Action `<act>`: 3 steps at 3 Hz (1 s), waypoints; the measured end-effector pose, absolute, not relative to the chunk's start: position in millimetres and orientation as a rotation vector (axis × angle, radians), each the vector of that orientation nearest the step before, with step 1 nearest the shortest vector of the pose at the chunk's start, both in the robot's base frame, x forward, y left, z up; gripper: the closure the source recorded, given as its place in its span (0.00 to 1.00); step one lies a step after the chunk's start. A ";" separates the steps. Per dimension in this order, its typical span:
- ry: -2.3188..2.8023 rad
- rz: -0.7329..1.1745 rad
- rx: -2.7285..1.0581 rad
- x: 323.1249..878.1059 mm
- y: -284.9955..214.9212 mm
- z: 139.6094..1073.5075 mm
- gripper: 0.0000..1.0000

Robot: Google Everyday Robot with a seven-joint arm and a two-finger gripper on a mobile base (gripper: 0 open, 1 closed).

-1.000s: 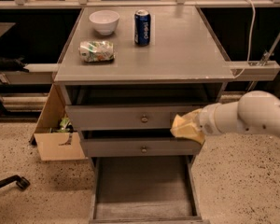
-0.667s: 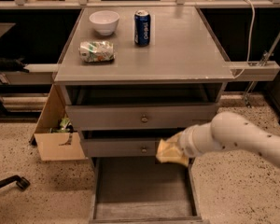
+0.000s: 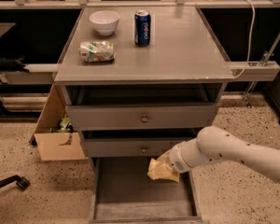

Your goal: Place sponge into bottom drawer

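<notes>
Centrally, the gripper (image 3: 169,166) is shown at the end of the white arm, which enters from 3 o'clock. It is held over the open bottom drawer (image 3: 126,190) and is clamped on the right-hand end of the sponge (image 3: 158,171); the foam is bunched there and the contact itself is hidden by it. The sponge is seen at about 5 o'clock over the drawer's floor, just below the front of the middle drawer (image 3: 143,148). Whether it touches the floor cannot be told.

The sponge is judged to be light, soft and easily squashed, not slippery and not fragile. A pinch across its short width is taken to be enough, and little force is needed. When held by one end, the free end may be expected to droop and to spring back on release. A small bounce or roll inside the tray is thus possible, though the side walls should contain it.

On the cabinet top (image 3: 186,55) a white bowl (image 3: 105,21), a Pepsi can (image 3: 142,28) and a drink can lying on its side are left at 11 o'clock.
</notes>
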State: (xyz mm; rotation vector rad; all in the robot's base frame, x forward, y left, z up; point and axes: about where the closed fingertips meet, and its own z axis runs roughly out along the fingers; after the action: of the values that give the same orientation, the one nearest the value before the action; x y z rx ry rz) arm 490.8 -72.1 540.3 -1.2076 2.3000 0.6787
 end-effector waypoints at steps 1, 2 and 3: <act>2.337 0.687 -1.224 495.6 -55.2 499.8 1.00; 2.378 0.722 -1.223 505.7 -35.2 430.7 1.00; 2.437 0.798 -1.202 507.4 -10.8 345.5 1.00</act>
State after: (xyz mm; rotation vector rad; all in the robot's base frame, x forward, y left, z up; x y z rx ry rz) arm 507.4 -10.8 345.5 -1.2018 2.4371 0.7976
